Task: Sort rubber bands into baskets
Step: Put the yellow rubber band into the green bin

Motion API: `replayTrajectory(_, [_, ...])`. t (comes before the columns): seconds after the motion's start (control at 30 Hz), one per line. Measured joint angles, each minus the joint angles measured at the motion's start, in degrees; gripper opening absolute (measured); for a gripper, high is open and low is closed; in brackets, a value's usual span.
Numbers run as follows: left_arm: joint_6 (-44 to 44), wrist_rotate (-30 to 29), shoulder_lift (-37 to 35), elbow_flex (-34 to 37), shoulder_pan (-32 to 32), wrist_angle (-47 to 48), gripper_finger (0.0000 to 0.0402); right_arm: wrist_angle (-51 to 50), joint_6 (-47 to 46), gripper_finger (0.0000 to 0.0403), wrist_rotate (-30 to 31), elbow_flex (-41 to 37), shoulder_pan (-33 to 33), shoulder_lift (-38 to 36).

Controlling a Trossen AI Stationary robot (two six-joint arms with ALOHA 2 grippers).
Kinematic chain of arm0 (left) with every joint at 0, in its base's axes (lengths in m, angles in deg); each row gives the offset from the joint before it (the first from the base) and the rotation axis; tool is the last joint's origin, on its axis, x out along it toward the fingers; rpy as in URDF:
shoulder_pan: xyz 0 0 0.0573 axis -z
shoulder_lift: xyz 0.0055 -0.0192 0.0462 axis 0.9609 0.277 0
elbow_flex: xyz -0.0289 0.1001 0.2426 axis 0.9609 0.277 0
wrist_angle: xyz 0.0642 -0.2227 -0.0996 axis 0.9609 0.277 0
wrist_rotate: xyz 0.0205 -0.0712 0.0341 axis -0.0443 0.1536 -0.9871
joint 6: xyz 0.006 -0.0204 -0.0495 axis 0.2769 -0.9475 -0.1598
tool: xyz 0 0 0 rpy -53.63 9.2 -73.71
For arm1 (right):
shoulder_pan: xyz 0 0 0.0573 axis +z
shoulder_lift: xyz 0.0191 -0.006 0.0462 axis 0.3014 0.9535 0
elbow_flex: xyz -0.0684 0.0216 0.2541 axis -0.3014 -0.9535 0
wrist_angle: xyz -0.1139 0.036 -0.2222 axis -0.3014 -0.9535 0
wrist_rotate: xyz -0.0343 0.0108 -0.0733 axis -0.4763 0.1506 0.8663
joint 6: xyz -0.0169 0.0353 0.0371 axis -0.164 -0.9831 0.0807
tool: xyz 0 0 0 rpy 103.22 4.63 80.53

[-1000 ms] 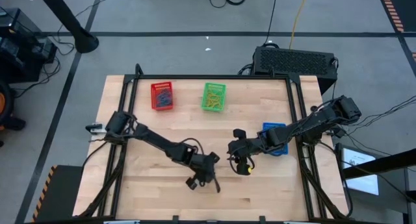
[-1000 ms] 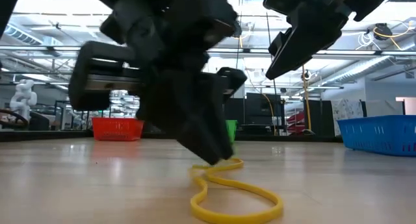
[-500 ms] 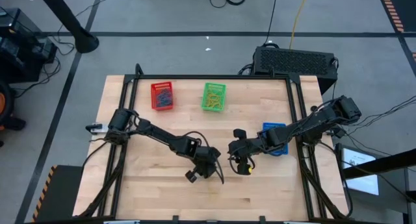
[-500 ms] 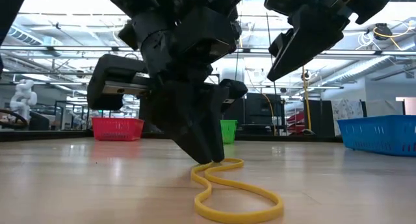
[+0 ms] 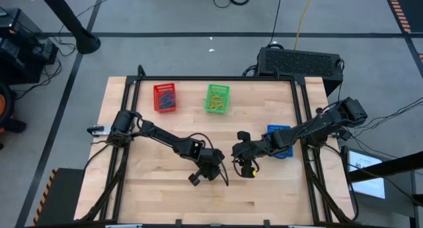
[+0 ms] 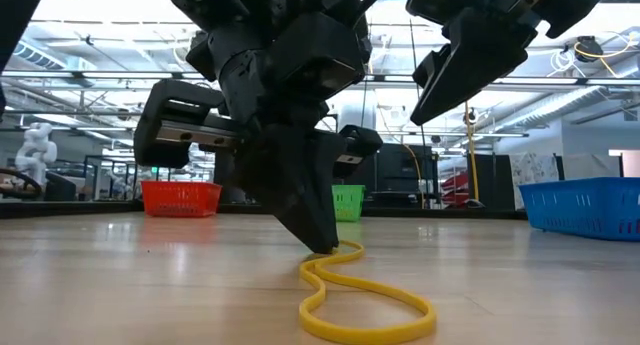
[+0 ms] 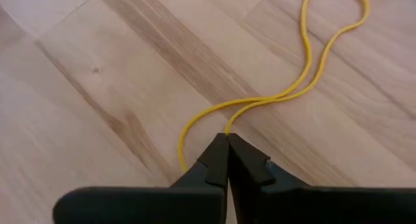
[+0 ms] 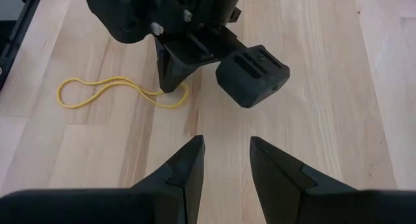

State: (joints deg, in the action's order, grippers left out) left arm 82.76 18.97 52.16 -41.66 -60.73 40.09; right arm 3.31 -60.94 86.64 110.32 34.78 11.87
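As seen from the high view, the left gripper (image 5: 209,175) sits at the front middle of the wooden table (image 5: 152,188), its tips down at the boards, while the right gripper (image 5: 242,167) hangs just beside it, toward the blue basket (image 5: 279,141); the red basket (image 5: 165,97) and the green basket (image 5: 217,98) stand side by side near the far edge, well apart from the left gripper, the red one holding bluish rubber bands and the green one yellow rubber bands. At table height, the low view shows the left gripper (image 6: 322,247) with its fingers pressed together on one end of a yellow rubber band (image 6: 365,301), whose remaining loop lies flat on the table (image 6: 120,285) on the near side of the tips; the right gripper (image 6: 425,105) hangs well above the surface, and the red basket (image 6: 180,197) and green basket (image 6: 346,201) stand near the far edge, the blue basket nearer at the right. From the left wrist view, the fingers (image 7: 211,160) meet tip to tip, pinching one strand of the yellow rubber band (image 7: 305,78) near its end, the rest trailing away across the boards. From the right wrist view, the right gripper (image 8: 226,143) has its fingers apart and holding nothing, above bare wood, with the left gripper (image 8: 170,86) and the yellow rubber band (image 8: 104,94) beyond them.
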Motion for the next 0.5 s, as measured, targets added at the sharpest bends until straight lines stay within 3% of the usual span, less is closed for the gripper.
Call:
replayTrajectory(0.23, [-0.3, -1.6, -3.1, -1.4, 0.5, 4.2, 0.0003, -0.5, 0.0, 0.0116, 0.0, 0.0, 0.0, 0.0])
replayTrajectory(0.5, [-3.2, -5.1, -14.6, -1.1, 0.7, 9.4, 0.0001, -1.4, 0.0, 0.0116, 0.0, 0.0, 0.0, 0.0])
